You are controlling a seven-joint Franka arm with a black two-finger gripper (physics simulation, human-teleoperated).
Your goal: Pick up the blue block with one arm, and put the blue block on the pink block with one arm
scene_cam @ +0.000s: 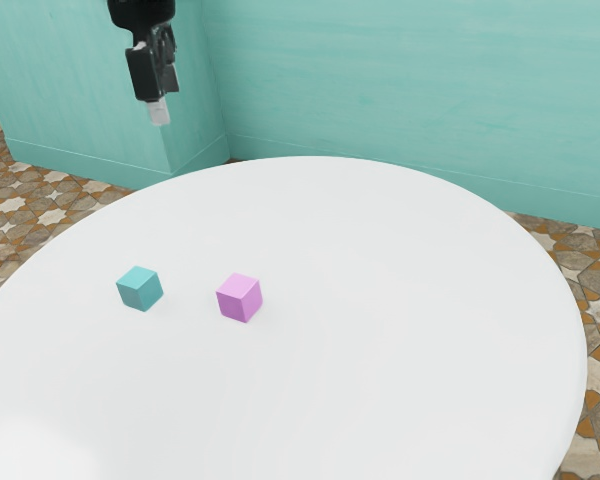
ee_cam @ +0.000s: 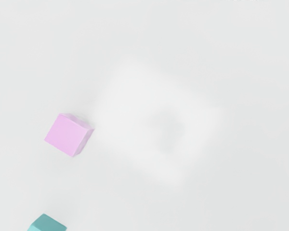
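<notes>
Blue block (scene_cam: 140, 288) was seen resting on the white table (scene_cam: 400, 300), at 9 o'clock of the pink block (scene_cam: 240, 297) in the exterior view, near it but not touching. Gripper (scene_cam: 159, 112) was found high above the table, at 12 o'clock of the blue block, well apart from both blocks. Its opening could not be told.

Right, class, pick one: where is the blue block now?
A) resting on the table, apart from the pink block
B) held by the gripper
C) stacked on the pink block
A: the blue block sits on the table, a gap from the pink block, the gripper high above.
</notes>
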